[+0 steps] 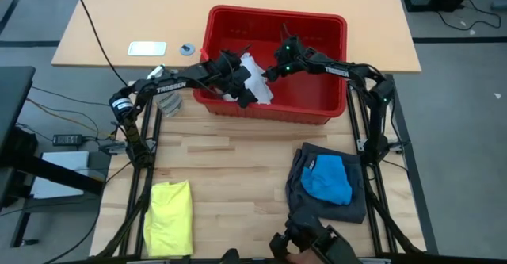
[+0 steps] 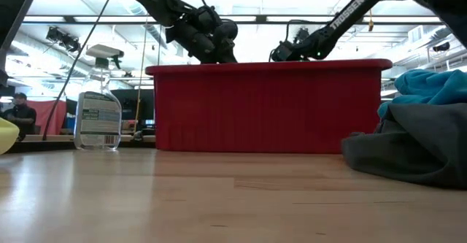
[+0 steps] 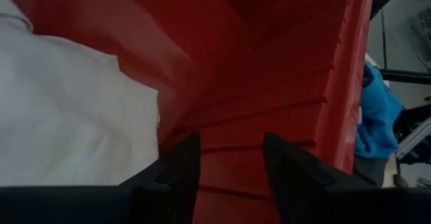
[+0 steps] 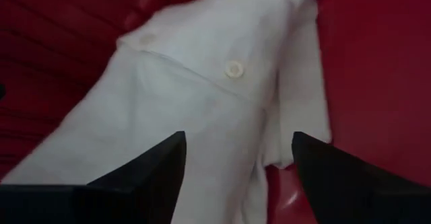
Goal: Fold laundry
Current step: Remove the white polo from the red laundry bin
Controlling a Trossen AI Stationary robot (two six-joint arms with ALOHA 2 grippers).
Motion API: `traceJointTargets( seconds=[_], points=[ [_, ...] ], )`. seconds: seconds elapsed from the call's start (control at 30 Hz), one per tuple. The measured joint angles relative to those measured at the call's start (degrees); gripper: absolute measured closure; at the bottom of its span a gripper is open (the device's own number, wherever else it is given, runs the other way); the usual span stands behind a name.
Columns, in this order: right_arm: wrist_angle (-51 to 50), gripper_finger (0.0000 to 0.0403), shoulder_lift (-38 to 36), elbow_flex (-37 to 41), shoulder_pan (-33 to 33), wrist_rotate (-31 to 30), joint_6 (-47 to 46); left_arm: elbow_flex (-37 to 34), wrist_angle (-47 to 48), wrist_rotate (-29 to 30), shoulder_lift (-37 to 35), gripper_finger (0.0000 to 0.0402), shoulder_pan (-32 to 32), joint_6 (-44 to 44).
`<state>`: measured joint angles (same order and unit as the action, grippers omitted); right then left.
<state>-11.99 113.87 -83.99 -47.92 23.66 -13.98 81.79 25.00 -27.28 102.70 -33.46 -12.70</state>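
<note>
On the near table edge lie the yellow shirt (image 1: 169,217) and, well apart, the dark grey shorts (image 1: 317,167) with the bright blue piece (image 1: 328,178) on top. Farther back, the red basket (image 1: 333,34) holds a white garment (image 1: 255,83). The left gripper (image 3: 227,167) sits inside the basket, fingers narrowly parted, empty. The right gripper (image 4: 237,173) hovers above the white garment, fingers spread wide, holding nothing. Left of the basket stands the spray bottle (image 2: 98,110).

The word TROSSEN stands in white capitals on the left arm (image 1: 170,86) in the high view and on the right arm (image 2: 349,14) in the low view, while the label on the spray bottle (image 2: 98,115) is too small to read
</note>
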Motion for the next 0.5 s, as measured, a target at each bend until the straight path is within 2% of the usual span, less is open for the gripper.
traceJointTargets(
  seconds=[0.27, 0.5],
  points=[
    [0.74, 0.0105, 4.17, -0.02, 0.35, -0.11, -0.60, -0.15, -0.93, 0.35, 0.09, 0.0237, -0.04, 0.10],
    [5.05, 0.0105, 6.96, -0.02, 0.42, 3.86, -6.29, -0.21, -2.03, 1.20, 0.12, 0.0237, -0.33, 1.96]
  ],
)
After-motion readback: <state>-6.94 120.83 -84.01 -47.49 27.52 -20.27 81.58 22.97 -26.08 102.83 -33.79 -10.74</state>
